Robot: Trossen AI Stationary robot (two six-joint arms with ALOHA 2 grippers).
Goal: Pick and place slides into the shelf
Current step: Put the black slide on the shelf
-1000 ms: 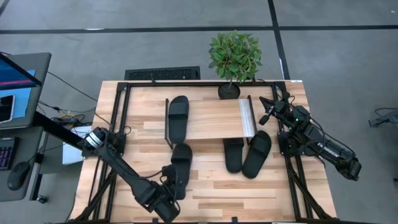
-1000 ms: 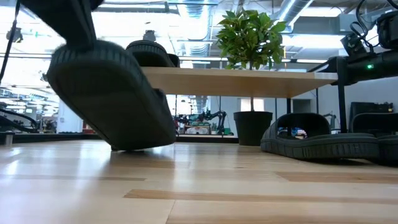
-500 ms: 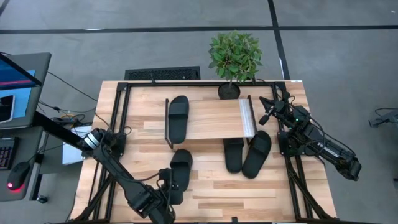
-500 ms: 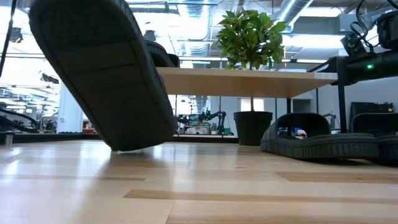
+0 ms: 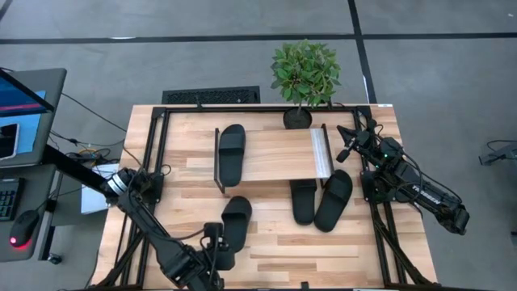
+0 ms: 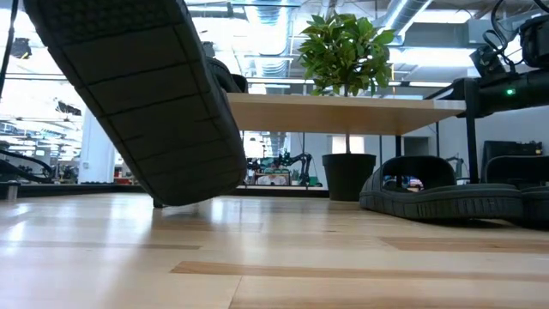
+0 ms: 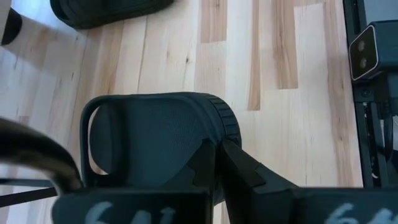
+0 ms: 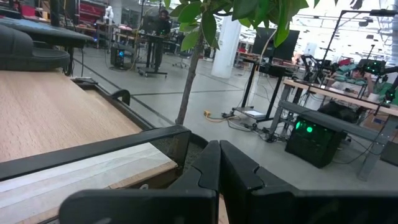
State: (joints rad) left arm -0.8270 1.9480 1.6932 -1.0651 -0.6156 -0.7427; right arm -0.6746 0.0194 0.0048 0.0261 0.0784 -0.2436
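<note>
The left claw [image 5: 216, 242] at the table's [image 5: 275, 246] near edge is clamped on a slide [image 5: 231, 227], lifting it tilted, heel high; two slides [image 5: 321, 198] lie side by side beyond, partly under the shelf [image 5: 275, 155]; another slide [image 5: 231, 151] rests on the shelf; the right claw [image 5: 342, 133], closed and empty, waits by the shelf's pale end.

Ribbed sole of lifted slide [image 6: 141, 94] fills frame toward 10 o'clock, tilted, toe end low near tabletop [image 6: 257, 257]. Shelf [image 6: 343, 113] spans centre on thin black legs; second slide [image 6: 225, 79] rests on it. Potted plant [image 6: 347, 103] at 12 o'clock behind shelf. Two slides [image 6: 446, 196] flat under shelf at 3 o'clock.
</note>
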